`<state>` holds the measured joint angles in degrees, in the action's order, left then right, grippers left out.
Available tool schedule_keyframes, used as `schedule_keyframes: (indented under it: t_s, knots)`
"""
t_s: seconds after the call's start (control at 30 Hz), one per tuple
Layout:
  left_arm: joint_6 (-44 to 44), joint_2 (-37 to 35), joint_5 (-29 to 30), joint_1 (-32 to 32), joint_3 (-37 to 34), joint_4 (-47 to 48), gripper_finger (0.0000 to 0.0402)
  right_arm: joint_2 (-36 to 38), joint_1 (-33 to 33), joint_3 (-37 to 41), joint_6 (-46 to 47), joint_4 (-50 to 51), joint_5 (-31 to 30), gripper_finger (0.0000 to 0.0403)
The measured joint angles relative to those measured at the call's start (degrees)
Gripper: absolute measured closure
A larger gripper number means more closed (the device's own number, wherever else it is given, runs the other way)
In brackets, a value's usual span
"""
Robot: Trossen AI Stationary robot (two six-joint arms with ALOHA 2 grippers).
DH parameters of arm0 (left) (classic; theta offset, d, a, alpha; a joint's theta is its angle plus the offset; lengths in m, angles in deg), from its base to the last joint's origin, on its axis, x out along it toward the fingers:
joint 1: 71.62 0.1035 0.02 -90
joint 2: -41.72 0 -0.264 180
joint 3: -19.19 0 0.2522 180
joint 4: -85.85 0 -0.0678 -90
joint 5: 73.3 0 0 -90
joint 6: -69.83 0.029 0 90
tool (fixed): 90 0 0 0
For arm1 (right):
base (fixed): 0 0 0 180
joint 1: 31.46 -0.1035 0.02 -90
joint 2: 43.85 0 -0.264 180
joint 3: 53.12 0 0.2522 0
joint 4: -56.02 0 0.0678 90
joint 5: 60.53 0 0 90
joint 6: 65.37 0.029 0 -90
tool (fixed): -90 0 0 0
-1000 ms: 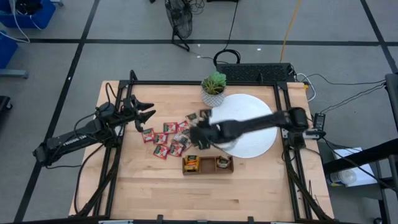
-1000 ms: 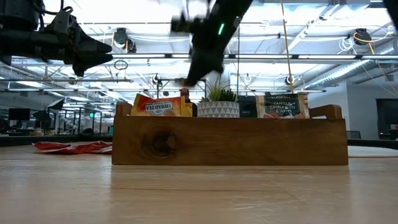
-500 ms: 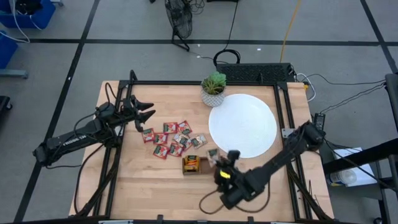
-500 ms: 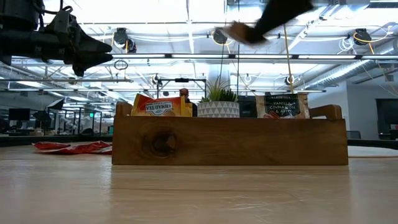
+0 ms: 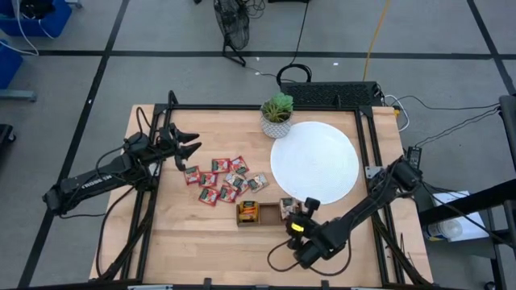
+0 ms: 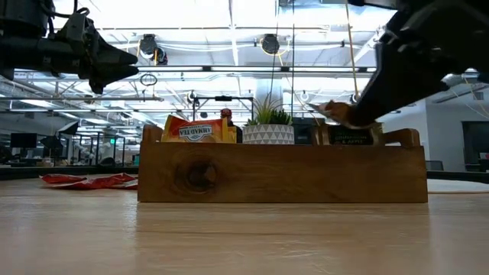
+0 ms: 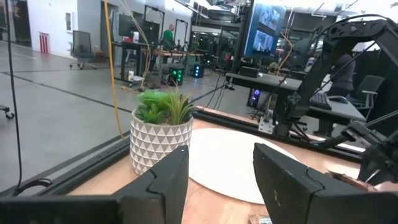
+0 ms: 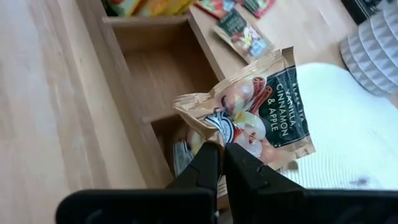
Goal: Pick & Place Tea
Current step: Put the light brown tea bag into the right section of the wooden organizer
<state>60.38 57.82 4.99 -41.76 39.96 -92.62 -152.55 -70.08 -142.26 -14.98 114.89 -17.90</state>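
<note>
Right gripper (image 8: 222, 155): jaws pressed together, pinching 1 pale tea sachet (image 8: 264, 115) by its lower corner. The sachet hangs tilted above the right end compartment of the wooden tray (image 5: 268, 213), at the desk's (image 5: 185, 242) front edge side. Print reads vanilla, cinnamon and apple, with a dark panel and pictured fruit; the foil is crumpled near the pinch. Another pale sachet already stands in that same compartment, partly covered by the held one.

Left gripper (image 5: 193, 147): jaws spread, holding nothing, raised over the desk's left part, just beside the loose pile of tea.

Surroundings: the tray has 3 compartments; the left one holds orange-yellow sachets (image 6: 197, 131), the middle one looks bare in the right wrist view. The loose sachets (image 5: 222, 181), mostly red with a few pale ones, lie flat on the desk between the left gripper and the white disc (image 5: 316, 161). The potted plant (image 5: 277, 114) stands at the disc's far left edge, touching or nearly touching it; cannot tell which.

Hard to make out: in the low view the tray's front wall hides everything inside but the sachet tops, and the right arm blocks most of the held sachet. Exact count of loose sachets unclear, as several overlap.
</note>
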Motion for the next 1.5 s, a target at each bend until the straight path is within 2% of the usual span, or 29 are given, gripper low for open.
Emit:
schedule_keyframes:
  t_s: [0.1,0.27,0.5,0.67,0.77,0.97,1.1,1.2,1.3,1.5]
  knots:
    - [0.0,0.0,0.0,0.0,0.0,0.0,0.022,0.0,1.3,0.1,-0.8,-0.4,3.2,0.0396]
    - [0.0,0.0,0.0,0.0,0.0,0.0,0.0219,0.0,3.1,0.1,-1.1,-0.1,8.0,0.0356]
    - [0.0,0.0,0.0,0.0,0.0,0.0,0.022,0.0,4.2,0.1,-2.6,0.1,10.1,0.0309]
    - [0.0,0.0,0.0,0.0,0.0,0.0,0.022,1.7,4.7,0.1,-0.7,0.8,15.7,0.0299]
    - [0.0,0.0,0.0,0.0,0.0,0.0,0.0219,3.6,4.8,0.1,1.1,0.8,17.7,0.0303]
    - [0.0,0.0,0.1,0.0,0.0,0.0,0.022,8.3,4.8,0.1,2.5,0.9,15.6,0.0318]
    - [0.0,0.0,0.1,0.0,0.0,0.0,0.022,10.5,4.8,0.1,-4.3,-4.7,13.5,0.0328]
    - [0.0,0.0,0.1,0.0,0.0,0.0,0.022,10.5,6.3,-0.2,-14.3,-11.5,19.8,0.036]
    - [0.0,0.0,0.1,0.0,0.0,0.0,0.022,8.3,8.4,-2.6,-20.3,-11.9,26.4,0.0395]
    - [0.0,0.0,0.1,0.0,0.0,0.0,0.022,4.7,10.9,-3.9,-20.6,-4.2,29.7,0.0402]
